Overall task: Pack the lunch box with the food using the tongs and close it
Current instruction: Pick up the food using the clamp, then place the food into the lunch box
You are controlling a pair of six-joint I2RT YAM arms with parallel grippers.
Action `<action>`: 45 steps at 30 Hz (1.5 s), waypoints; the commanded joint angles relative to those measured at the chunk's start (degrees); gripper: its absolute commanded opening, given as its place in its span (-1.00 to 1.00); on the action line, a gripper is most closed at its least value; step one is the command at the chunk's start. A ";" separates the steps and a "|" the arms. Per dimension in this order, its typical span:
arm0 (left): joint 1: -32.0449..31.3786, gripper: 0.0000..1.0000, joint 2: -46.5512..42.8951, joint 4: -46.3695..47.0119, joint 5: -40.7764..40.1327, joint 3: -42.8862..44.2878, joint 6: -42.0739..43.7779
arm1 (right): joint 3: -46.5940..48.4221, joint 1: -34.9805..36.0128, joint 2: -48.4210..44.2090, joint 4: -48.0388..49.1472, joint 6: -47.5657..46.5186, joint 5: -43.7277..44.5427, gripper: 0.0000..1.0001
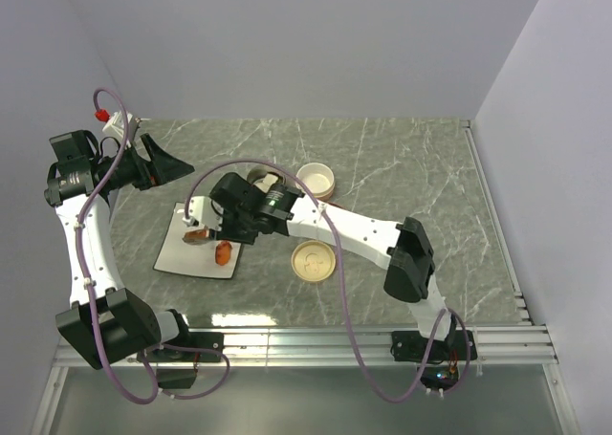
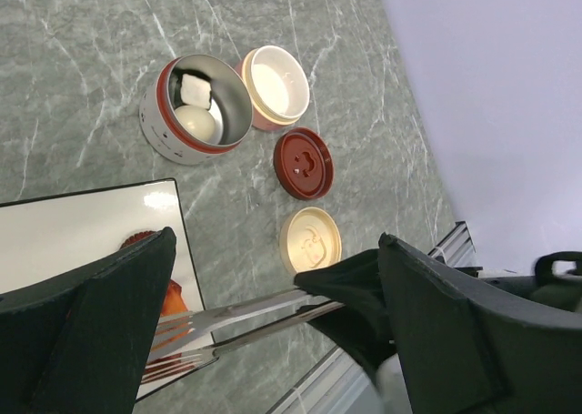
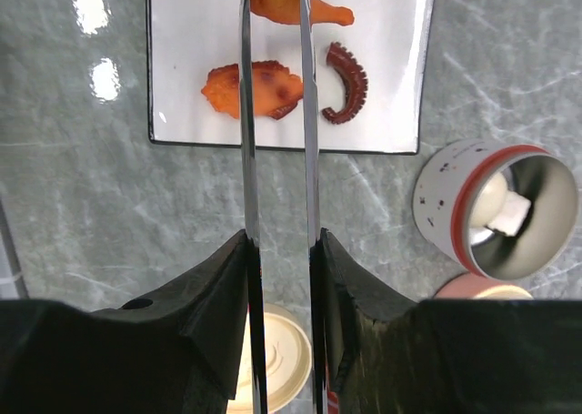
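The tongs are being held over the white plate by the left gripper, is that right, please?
Not quite: the right gripper holds the tongs over the white plate, as the right wrist view shows.

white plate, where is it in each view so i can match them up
top external: white plate left of centre.
left wrist: lower left, cut off by the frame edge.
right wrist: top centre, tongs across it.
shared landmark: cream lid, lying near the plate.
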 commanded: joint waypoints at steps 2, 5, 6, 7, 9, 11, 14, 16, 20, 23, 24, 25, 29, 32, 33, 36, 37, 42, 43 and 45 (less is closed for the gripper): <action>0.30 0.99 -0.38 0.72 1.11 2.12 -0.08 | 1.74 -1.57 -8.23 0.34 1.88 0.22 -0.27; 0.21 0.99 -0.55 1.24 1.37 1.95 -0.52 | -1.33 -3.85 -12.00 0.34 2.41 -0.13 -0.27; 0.30 0.99 -0.55 1.50 1.55 1.86 -0.79 | -2.04 -4.56 -12.89 -0.01 2.67 -0.39 -0.27; 0.21 0.99 -0.55 1.51 1.64 1.77 -0.96 | -3.09 -5.26 -13.86 -0.27 3.02 -0.66 -0.27; 0.21 0.99 -0.64 1.86 1.72 1.77 -1.14 | -4.15 -7.71 -16.41 -0.97 3.46 -1.27 -0.28; 0.30 0.99 -0.64 1.95 1.81 1.77 -1.49 | -5.73 -9.74 -18.86 -1.33 3.99 -1.62 -0.28; 0.30 0.99 -0.46 1.77 1.90 2.21 -1.58 | -8.89 -14.04 -21.85 -1.68 4.52 -1.98 -0.28; 0.21 0.99 -0.64 1.95 2.16 2.21 -1.84 | -11.60 -17.55 -23.09 -1.68 4.60 -2.33 -0.28; 0.21 0.99 -1.08 2.56 2.16 1.60 -2.19 | -16.80 -23.01 -26.34 -0.63 4.52 -2.33 -0.29; 0.30 0.99 -1.17 2.74 2.34 1.16 -2.28 | -20.23 -26.00 -27.49 0.08 3.99 -1.98 -0.29; 0.30 0.99 -1.17 2.74 2.34 1.16 -2.28 | -21.63 -26.79 -27.58 0.60 3.99 -1.80 -0.30; 0.21 0.99 -1.17 2.65 2.34 1.16 -2.28 | -22.17 -27.41 -27.40 0.87 3.99 -1.54 -0.30; 0.21 0.99 -1.08 2.56 2.25 1.24 -2.11 | -23.23 -30.92 -25.65 0.96 4.87 -1.36 -0.31; 0.21 0.99 -1.34 2.30 2.08 1.33 -1.76 | -23.58 -32.77 -24.50 1.57 5.66 -2.06 -0.33; 0.21 0.99 -1.26 2.12 1.99 1.33 -1.67 | -23.58 -33.13 -24.24 1.66 5.75 -2.33 -0.33; 0.21 0.99 -1.17 2.03 1.99 1.16 -1.40 | -23.32 -34.18 -22.84 2.10 5.92 -2.68 -0.33; 0.30 0.99 -1.17 2.03 1.90 1.16 -1.40 | -23.14 -34.36 -22.14 2.10 6.01 -2.77 -0.33; 0.30 0.99 -1.26 2.03 1.72 1.07 -1.23 | -23.66 -34.97 -20.99 2.71 6.36 -3.12 -0.34; 0.30 0.99 -1.17 2.03 1.72 1.07 -1.14 | -23.84 -35.06 -20.64 2.98 6.36 -3.12 -0.34; 0.30 0.99 -1.08 2.03 1.81 0.98 -1.14 | -24.19 -35.33 -20.11 3.24 6.28 -3.03 -0.34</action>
